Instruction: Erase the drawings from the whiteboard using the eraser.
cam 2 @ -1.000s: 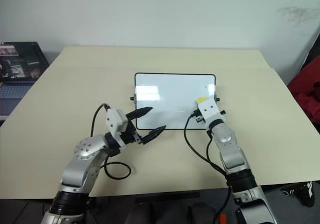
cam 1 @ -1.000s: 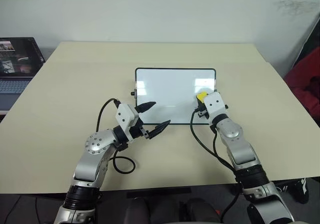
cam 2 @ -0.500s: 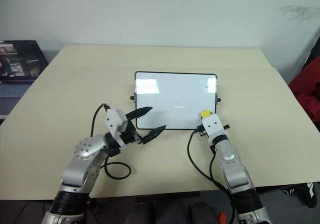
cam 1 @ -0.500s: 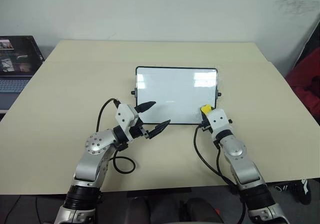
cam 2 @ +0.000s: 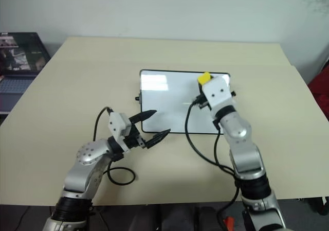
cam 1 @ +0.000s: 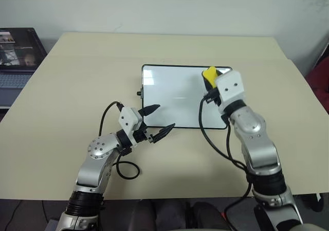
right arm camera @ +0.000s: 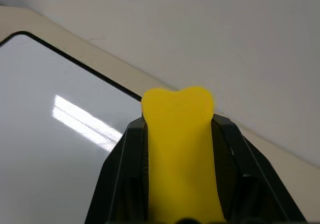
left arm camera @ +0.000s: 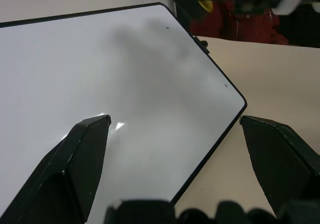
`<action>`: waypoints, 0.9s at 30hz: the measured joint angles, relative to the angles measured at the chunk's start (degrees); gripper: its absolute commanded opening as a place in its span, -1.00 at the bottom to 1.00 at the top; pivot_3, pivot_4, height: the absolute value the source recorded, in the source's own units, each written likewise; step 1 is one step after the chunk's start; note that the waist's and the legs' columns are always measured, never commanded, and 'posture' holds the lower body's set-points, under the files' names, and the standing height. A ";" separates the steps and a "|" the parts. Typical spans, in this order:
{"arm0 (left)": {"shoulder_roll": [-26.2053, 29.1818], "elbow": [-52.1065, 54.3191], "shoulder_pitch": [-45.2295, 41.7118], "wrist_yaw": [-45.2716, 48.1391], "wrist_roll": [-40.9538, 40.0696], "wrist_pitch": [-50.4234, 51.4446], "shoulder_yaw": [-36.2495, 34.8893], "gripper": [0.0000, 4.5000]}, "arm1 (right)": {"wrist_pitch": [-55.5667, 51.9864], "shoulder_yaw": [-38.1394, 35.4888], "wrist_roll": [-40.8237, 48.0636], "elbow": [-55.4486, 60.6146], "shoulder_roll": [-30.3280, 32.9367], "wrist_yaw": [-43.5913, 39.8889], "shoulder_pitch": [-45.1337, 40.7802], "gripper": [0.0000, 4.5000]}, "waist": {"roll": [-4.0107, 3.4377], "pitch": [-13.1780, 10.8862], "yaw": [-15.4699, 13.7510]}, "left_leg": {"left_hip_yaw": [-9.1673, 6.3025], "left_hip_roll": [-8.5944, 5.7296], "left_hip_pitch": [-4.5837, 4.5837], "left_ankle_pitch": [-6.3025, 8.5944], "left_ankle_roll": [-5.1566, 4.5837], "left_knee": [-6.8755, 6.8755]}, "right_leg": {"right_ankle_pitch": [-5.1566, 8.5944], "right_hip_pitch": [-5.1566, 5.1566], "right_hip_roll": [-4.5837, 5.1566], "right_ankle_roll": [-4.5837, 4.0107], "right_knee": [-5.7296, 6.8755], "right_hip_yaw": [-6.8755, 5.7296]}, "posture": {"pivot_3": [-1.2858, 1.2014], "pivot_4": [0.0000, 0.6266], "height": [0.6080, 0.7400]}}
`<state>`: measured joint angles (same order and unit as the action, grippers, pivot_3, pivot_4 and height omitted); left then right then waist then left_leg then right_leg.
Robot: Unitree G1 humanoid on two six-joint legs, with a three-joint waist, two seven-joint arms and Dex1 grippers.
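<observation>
The whiteboard (cam 1: pixel 175 94) lies flat in the middle of the beige table, and its visible surface is white with a couple of small dark marks near the edge. My right gripper (cam 1: pixel 210 78) is shut on the yellow eraser (cam 1: pixel 208 74) and holds it raised over the board's far right part. In the right wrist view the eraser (right arm camera: pixel 177 149) sits between the two black fingers (right arm camera: pixel 122 174), with the board (right arm camera: pixel 50 134) below. My left gripper (cam 1: pixel 166 116) stands open over the board's near left edge with nothing in it. Its fingers (left arm camera: pixel 75 169) straddle the board's corner (left arm camera: pixel 125 74).
A laptop (cam 1: pixel 18 51) stands off the table's left side. A red object (cam 1: pixel 321 71) sits beyond the right edge. Black cables loop on the table by each arm. Bare tabletop (cam 1: pixel 77 76) surrounds the board.
My right gripper has lifted the eraser from the board's near right corner up and toward its far right part. The left arm has stayed still. The camera view has shifted slightly.
</observation>
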<state>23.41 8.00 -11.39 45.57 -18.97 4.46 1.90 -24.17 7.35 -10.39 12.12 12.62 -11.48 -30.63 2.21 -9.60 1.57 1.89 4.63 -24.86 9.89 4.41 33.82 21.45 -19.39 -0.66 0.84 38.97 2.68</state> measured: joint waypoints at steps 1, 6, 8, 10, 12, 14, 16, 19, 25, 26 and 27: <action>-0.03 0.01 0.00 0.00 0.00 0.00 0.04 1.00 | 0.80 -0.08 -0.11 -3.35 0.21 0.52 -0.96 -0.42 | 0.00 -0.01 -0.02 | 0.01 -0.02 0.00 0.00 0.00 0.01 | 0.00 0.01 0.02 0.00 0.00 0.00 | 0.03 -0.52 1.00; -0.06 0.12 0.10 -0.51 0.03 0.03 0.02 1.00 | 7.63 -1.21 -0.67 -15.75 1.54 3.67 -4.38 -0.42 | -0.08 -0.09 0.07 | 0.03 -0.01 0.01 -0.01 0.00 0.01 | 0.00 0.00 0.03 -0.01 0.05 0.02 | 0.03 -0.52 1.00; -0.06 0.60 0.46 -1.04 0.03 0.05 0.04 1.00 | 9.20 -2.20 -0.71 -17.71 2.03 4.83 -5.23 -0.42 | -0.07 -0.08 0.10 | 0.00 0.02 0.05 -0.01 0.00 0.03 | -0.01 0.05 0.03 -0.01 0.07 0.00 | 0.03 -0.52 1.00; -0.04 0.71 1.11 -1.20 0.03 0.09 0.01 1.00 | 10.19 -2.94 -0.41 -18.46 1.72 5.60 -4.80 -0.42 | -0.07 -0.08 0.12 | 0.00 0.02 0.09 -0.01 0.00 0.04 | -0.01 0.08 0.03 -0.01 0.10 0.00 | 0.03 -0.52 1.00; -0.04 0.77 1.56 -1.27 0.02 0.14 0.03 1.00 | 10.22 -3.53 0.05 -18.15 1.02 6.23 -3.84 -0.42 | -0.06 -0.06 0.12 | -0.02 0.03 0.09 -0.01 0.00 0.11 | -0.01 0.11 0.03 -0.01 0.13 -0.02 | 0.03 -0.52 1.00; 0.01 0.99 1.87 -1.33 0.02 0.15 0.01 1.00 | 9.96 -3.72 0.12 -16.69 0.76 6.41 -1.83 -0.42 | -0.03 -0.03 0.07 | -0.04 0.03 0.10 -0.01 -0.01 0.12 | -0.01 0.16 0.03 0.00 0.13 -0.06 | 0.03 -0.52 1.00; 0.04 1.10 2.05 -1.37 0.01 0.15 -0.01 1.00 | 9.38 -3.49 0.11 -15.40 0.54 6.05 -0.25 -0.42 | -0.04 -0.03 0.10 | -0.03 0.02 0.13 -0.01 -0.02 0.13 | -0.04 0.17 0.03 0.05 0.15 -0.05 | 0.03 -0.52 1.00; 0.06 1.13 2.09 -1.38 0.01 0.16 -0.01 1.00 | 7.06 -2.04 0.11 -12.91 0.18 4.35 2.10 -0.42 | -0.03 -0.01 0.18 | -0.05 0.05 0.18 -0.01 -0.03 0.13 | -0.10 0.20 0.03 0.06 0.18 -0.05 | 0.03 -0.52 1.00; 0.06 1.14 2.05 -1.24 0.01 0.17 0.02 1.00 | 0.57 1.63 0.79 -7.97 -0.34 -1.10 5.37 -0.42 | -0.03 0.01 0.60 | -0.05 0.09 0.46 -0.03 -0.04 0.14 | -0.11 0.26 0.03 0.08 0.47 0.05 | 0.03 -0.52 1.00; 0.06 1.14 2.04 -1.21 0.01 0.17 0.02 1.00 | -0.83 2.05 0.83 -6.78 -0.20 -2.04 5.56 -0.42 | -0.03 0.01 0.61 | -0.05 0.09 0.48 -0.06 -0.06 0.14 | -0.09 0.26 0.03 0.11 0.54 0.06 | 0.03 -0.52 1.00; 0.06 1.14 2.03 -1.20 0.01 0.17 0.02 1.00 | -2.08 2.37 0.84 -5.84 -0.03 -2.62 5.82 -0.42 | -0.03 0.00 0.60 | -0.06 0.08 0.48 -0.08 -0.07 0.15 | -0.08 0.26 0.03 0.14 0.57 0.04 | 0.03 -0.52 1.00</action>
<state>23.47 9.14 -9.35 44.38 -18.96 4.63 1.93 -26.24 9.73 -9.55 6.28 12.59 -14.10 -24.81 2.18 -9.59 2.17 1.83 4.72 -24.38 9.81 4.34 33.96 21.37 -19.13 -0.64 0.98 39.53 2.72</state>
